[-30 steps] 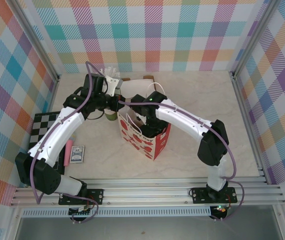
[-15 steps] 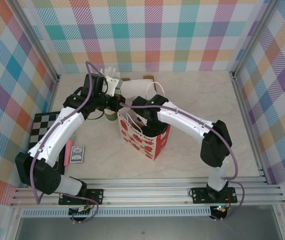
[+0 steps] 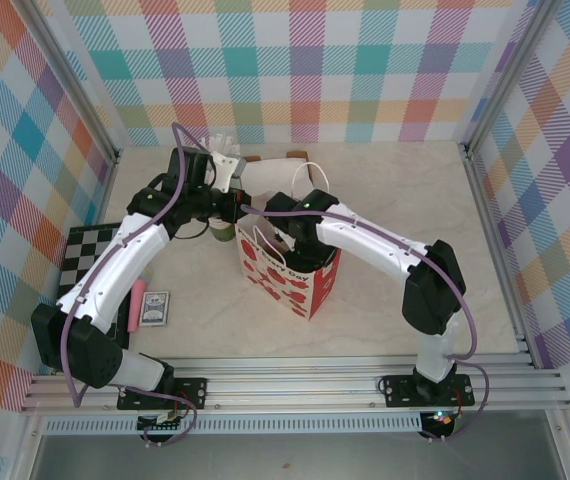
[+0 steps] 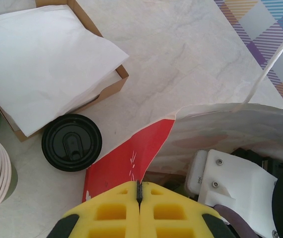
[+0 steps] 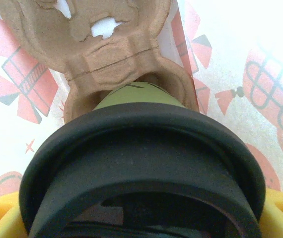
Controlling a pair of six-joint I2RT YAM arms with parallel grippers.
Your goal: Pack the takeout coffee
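Right gripper point(image 5: 141, 218) clamped on black-lidded green paper cup point(image 5: 136, 96), inside red-printed white paper bag point(image 5: 231, 44) (brown pulp tray point(image 5: 111, 59) below), left gripper point(image 4: 139, 198) pinching bag rim.

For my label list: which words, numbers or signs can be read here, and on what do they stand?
None can be read for sure.
Paper bag: dark lettering near its rim, too small to read.
Small dark box on the table: print too blurred to read.
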